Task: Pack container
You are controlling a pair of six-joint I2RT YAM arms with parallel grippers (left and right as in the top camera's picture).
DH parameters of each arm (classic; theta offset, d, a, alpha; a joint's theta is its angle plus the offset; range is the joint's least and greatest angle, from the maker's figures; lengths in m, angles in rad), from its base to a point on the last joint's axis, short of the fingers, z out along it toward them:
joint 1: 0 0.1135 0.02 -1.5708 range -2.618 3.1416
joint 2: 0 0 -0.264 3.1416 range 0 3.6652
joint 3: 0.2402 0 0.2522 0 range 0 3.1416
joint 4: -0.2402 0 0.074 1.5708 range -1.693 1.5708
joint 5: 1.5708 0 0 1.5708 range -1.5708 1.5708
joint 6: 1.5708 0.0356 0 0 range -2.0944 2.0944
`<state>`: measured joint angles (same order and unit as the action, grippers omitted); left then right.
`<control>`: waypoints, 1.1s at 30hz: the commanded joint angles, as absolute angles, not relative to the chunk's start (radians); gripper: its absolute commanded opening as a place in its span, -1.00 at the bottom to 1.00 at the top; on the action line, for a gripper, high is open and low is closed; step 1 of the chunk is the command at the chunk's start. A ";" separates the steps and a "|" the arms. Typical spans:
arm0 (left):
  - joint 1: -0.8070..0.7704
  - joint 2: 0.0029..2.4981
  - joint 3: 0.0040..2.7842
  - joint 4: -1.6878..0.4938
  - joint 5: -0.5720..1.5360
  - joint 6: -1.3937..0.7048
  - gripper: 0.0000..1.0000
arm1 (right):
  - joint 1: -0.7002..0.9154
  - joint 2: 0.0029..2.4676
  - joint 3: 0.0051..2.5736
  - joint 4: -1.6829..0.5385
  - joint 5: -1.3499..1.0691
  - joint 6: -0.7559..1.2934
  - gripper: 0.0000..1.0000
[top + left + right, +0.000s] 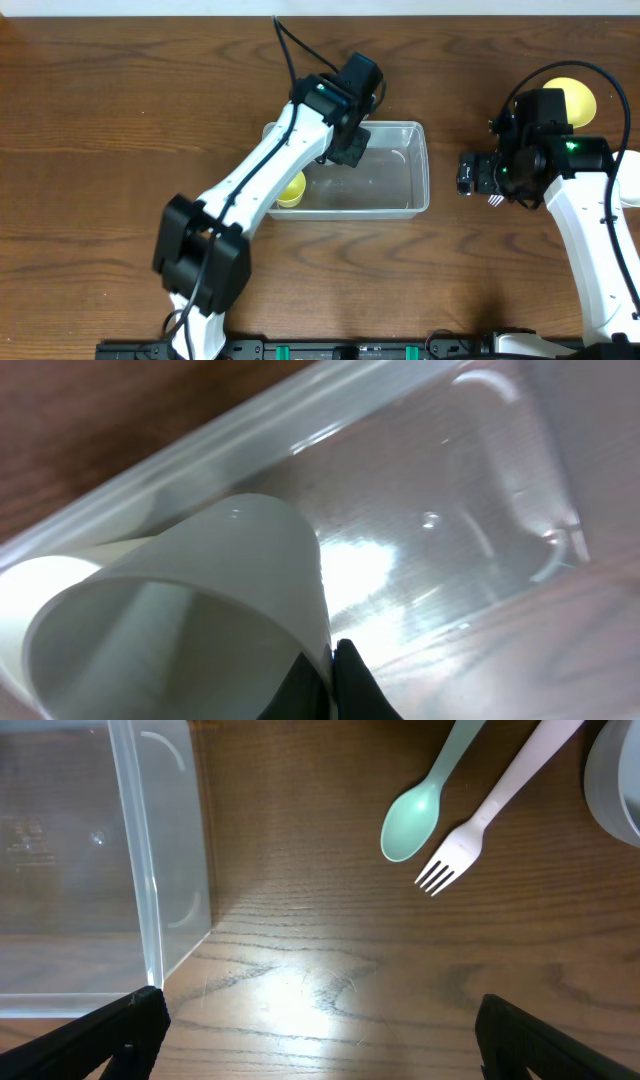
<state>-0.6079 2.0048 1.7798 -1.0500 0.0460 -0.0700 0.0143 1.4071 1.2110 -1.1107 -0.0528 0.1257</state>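
The clear rectangular container (405, 175) lies mid-table. My left gripper (350, 150) hangs over its left half, shut on the wall of a white cup (200, 600). In the left wrist view the gripper (332, 665) pinches the cup's rim, one finger inside and one outside, with the container floor (450, 530) below. A yellow cup (291, 188) stands in the container's front left corner. My right gripper (478, 176) hovers over bare wood just right of the container. In the right wrist view that gripper (320, 1035) stands open and holds nothing, near the container's corner (150, 920).
A teal spoon (415, 815) and a pale fork (480, 820) lie side by side on the wood right of the container. The edge of a white bowl (615, 780) shows beyond them. A yellow bowl (572, 98) sits at the back right.
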 commanded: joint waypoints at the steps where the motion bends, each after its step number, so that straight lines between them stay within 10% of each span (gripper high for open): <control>1: -0.591 2.074 1.781 -1.055 0.041 -0.052 -0.88 | 0.007 1.411 1.229 -1.115 -0.049 0.123 0.99; 6: -0.577 2.125 1.781 -1.052 0.041 -0.052 -0.78 | 0.007 1.411 1.229 -1.116 -0.049 0.123 0.98; 11: -0.572 2.117 1.782 -1.051 0.041 -0.022 0.34 | 0.007 1.411 1.229 -1.118 -0.049 0.123 0.98; 15: -0.574 2.086 1.827 -1.082 0.011 -0.011 0.64 | 0.007 1.411 1.229 -1.118 -0.049 0.123 0.98; 33: -0.225 1.668 1.993 -1.247 -0.075 -0.205 0.88 | -0.108 1.419 1.383 -1.112 0.079 0.166 0.99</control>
<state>-0.3027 1.7088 1.9884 -1.2243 -0.0681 -0.1158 -0.0383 1.4109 1.2972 -1.1122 0.0113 0.1383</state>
